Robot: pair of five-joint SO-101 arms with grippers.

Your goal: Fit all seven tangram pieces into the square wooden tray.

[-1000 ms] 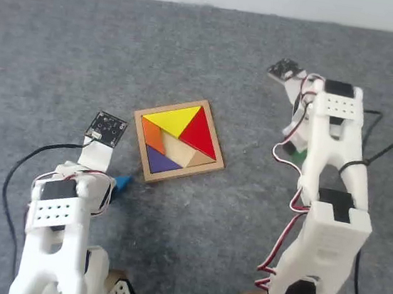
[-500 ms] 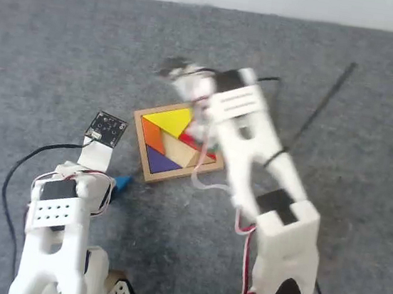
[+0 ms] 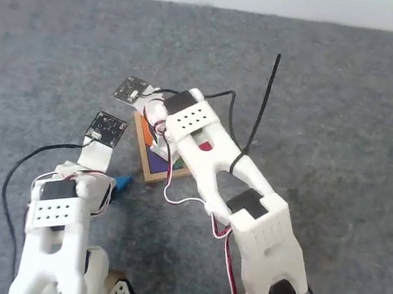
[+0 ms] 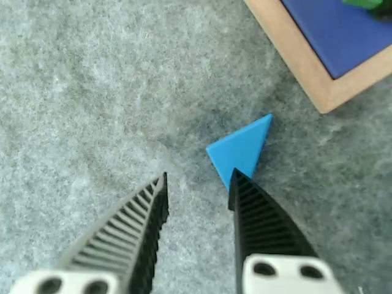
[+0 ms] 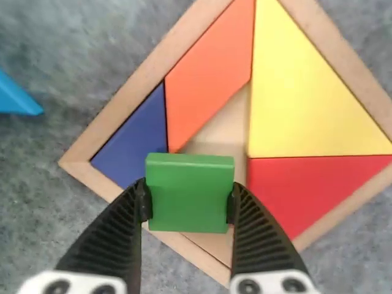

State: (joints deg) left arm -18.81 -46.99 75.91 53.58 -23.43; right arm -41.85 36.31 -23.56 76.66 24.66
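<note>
Two tools we see: right tool pinching the green square over the wooden tray, left tool spread beside the blue triangle on the counter.

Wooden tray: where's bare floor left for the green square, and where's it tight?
Free: one bare wood patch in the square wooden tray, bordered by the orange parallelogram, yellow triangle, red triangle and dark blue triangle. The right gripper holds the green square block partly over it. Everywhere else in the tray is filled.
</note>
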